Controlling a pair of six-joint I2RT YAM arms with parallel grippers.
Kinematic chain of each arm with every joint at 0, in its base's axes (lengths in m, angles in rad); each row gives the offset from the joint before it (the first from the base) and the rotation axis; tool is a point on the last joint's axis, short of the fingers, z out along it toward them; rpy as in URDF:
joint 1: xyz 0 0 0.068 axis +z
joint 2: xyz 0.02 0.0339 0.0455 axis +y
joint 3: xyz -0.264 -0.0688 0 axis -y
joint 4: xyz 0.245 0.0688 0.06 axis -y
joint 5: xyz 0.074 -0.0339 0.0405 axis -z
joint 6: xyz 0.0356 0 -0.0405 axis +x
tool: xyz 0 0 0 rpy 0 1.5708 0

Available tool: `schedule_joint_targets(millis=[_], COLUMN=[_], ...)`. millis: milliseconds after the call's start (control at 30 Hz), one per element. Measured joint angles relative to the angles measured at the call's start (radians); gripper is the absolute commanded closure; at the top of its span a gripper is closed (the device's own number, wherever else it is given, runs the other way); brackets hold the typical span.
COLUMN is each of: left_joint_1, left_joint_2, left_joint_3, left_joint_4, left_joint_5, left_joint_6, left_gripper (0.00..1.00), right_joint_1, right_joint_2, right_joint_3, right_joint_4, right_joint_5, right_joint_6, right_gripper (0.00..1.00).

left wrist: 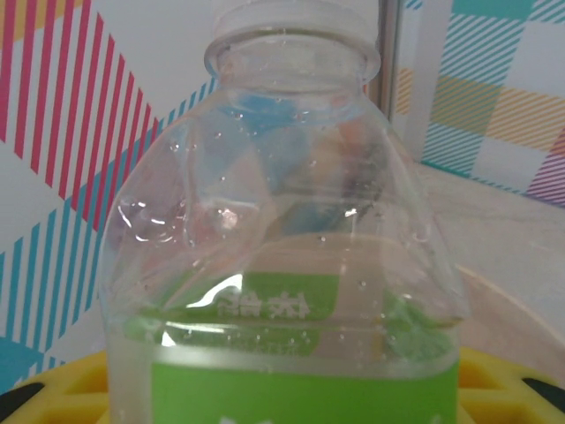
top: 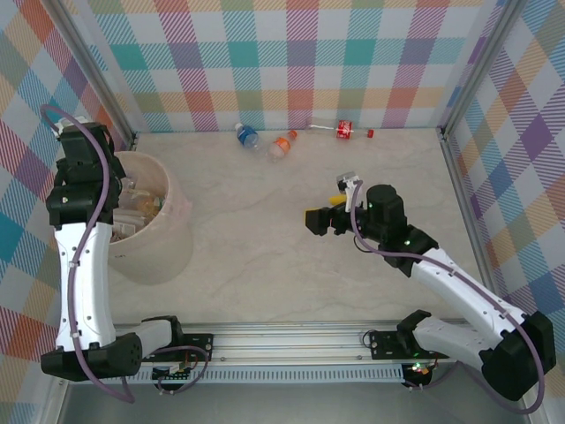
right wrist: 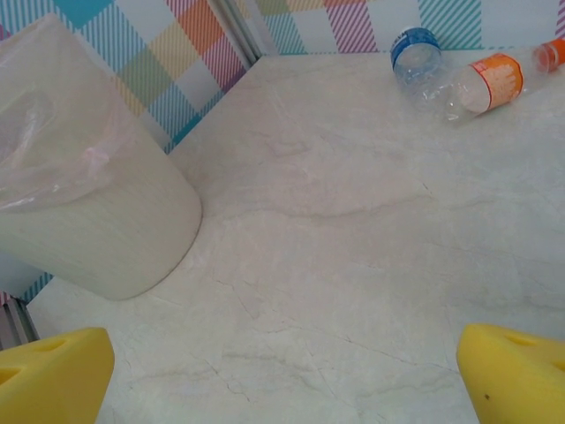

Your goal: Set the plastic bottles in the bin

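A clear plastic bottle (left wrist: pixel 282 265) with a green label stands cap up between the yellow pads (left wrist: pixel 508 384) of my left gripper (left wrist: pixel 282 408), which is shut on it. My left arm (top: pixel 81 190) reaches over the left rim of the pale beige bin (top: pixel 163 247). Several bottles (top: pixel 143 208) lie inside the bin. By the back wall lie a blue-label bottle (top: pixel 248 136), an orange-label bottle (top: pixel 282 146) and a red-label bottle (top: pixel 342 131). My right gripper (top: pixel 328 212) hangs open mid-table, nothing between its yellow fingertips (right wrist: pixel 53 375). The bin (right wrist: pixel 106 221) is to its left, and ahead lie the blue bottle (right wrist: pixel 417 55) and the orange bottle (right wrist: pixel 490 81).
A red cap (top: pixel 370 133) sits on the right end of the red-label bottle. Checked walls close the table at the back and both sides, with metal posts in the corners. A clear liner bag (right wrist: pixel 53 150) hangs over the bin's rim. A rail (top: pixel 291 340) runs along the near edge.
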Motion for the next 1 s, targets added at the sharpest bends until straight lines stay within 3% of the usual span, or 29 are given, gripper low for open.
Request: schedule_joint_targets(millis=[200, 300, 400, 467, 700, 1000], left_joint_1=[0.108, 0.139, 0.146, 0.146, 0.146, 0.146], left_joint_2=[-0.012, -0.009, -0.006, -0.007, -0.032, -0.009], left_joint_3=[-0.092, -0.126, -0.139, -0.139, -0.138, -0.112], left_joint_4=[0.084, 0.123, 0.142, 0.148, 0.147, 0.062], left_joint_5=[0.035, 0.033, 0.026, 0.031, 0.072, 0.316], left_joint_6=[0.042, 0.055, 0.060, 0.052, 0.003, -0.158], left_gripper=[0.50, 0.37, 0.13, 0.06, 0.03, 0.03], right_joint_1=[0.000, 0.000, 0.000, 0.000, 0.000, 0.000], right_joint_2=[0.051, 0.064, 0.068, 0.068, 0.086, 0.086], right_joint_3=[0.002, 0.010, 0.018, 0.019, 0.032, 0.054], right_joint_4=[0.002, 0.002, 0.003, 0.006, 0.005, 0.005], right_joint_5=[-0.001, -0.001, -0.001, -0.001, -0.004, -0.003], right_joint_6=[-0.014, -0.024, -0.033, -0.041, -0.044, -0.042], right_gripper=[0.00, 0.00, 0.00, 0.00, 0.00, 0.00])
